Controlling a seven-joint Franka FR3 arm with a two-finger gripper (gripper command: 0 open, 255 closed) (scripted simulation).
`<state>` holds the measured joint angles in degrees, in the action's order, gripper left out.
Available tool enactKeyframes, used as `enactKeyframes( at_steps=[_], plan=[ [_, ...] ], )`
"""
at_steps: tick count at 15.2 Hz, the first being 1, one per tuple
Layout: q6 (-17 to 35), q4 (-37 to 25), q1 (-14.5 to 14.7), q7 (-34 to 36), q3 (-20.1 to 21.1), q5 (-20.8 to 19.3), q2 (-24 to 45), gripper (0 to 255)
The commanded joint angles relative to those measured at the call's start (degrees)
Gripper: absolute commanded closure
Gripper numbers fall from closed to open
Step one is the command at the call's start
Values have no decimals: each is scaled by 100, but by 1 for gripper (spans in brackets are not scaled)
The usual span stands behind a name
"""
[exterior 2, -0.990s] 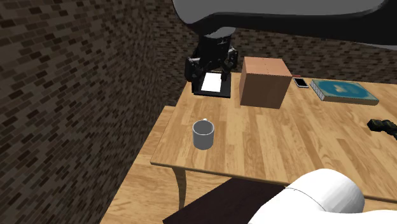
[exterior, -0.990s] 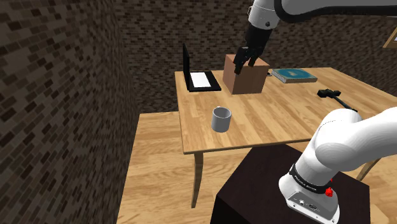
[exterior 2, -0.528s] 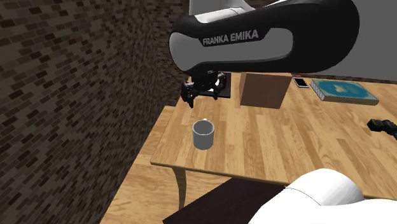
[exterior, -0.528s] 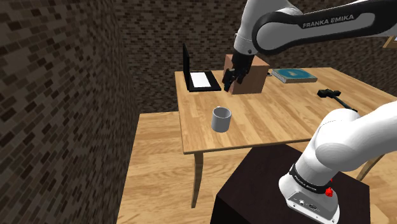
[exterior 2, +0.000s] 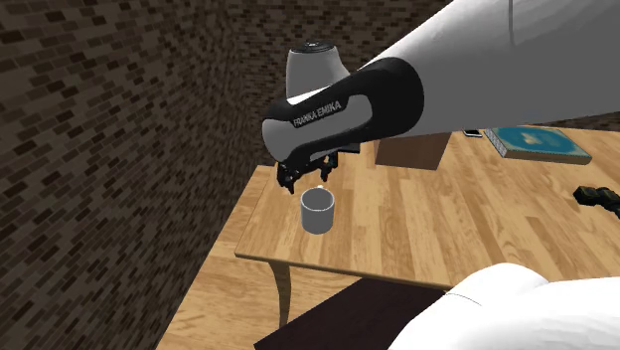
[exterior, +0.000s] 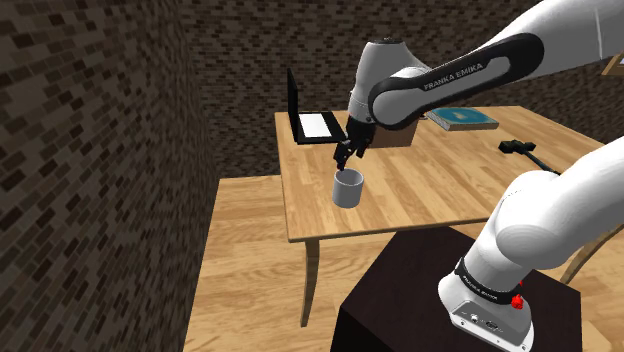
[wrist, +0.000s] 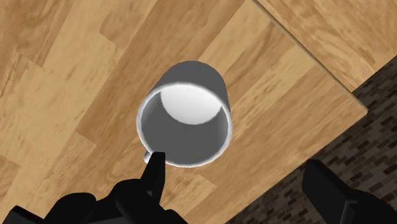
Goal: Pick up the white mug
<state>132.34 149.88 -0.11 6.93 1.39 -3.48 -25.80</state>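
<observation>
The mug (exterior: pixel 347 188) stands upright near the edge of the wooden table (exterior: pixel 440 170), and nothing holds it. A second ago my arm (exterior: pixel 440 85) was back by the brown box (exterior: pixel 392 137) and the laptop (exterior: pixel 315 125). Now it has swung over and down, so the gripper (exterior: pixel 346 157) hangs just above the mug's rim. Its fingers are wide apart. I think I only need to go down and squeeze.

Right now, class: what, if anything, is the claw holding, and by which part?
Nothing is held. The open claw hovers just above the grey mug, which stands on the wooden table, with neither finger clasping it.
</observation>
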Motion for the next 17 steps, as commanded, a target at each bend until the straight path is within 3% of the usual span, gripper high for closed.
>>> enactKeyframes(
  at_steps=[1,5,15,16,17],
  plan=[
    [452,80,-11,-28,-29,-5,394,0],
    [1254,92,-4,-16,-25,0,1258,0],
    [1964,262,-38,68,-11,-92,1799,0],
    [1966,270,-38,67,-12,-91,1792,255],
    [1971,270,-38,67,-12,-92,1798,255]
  ],
)
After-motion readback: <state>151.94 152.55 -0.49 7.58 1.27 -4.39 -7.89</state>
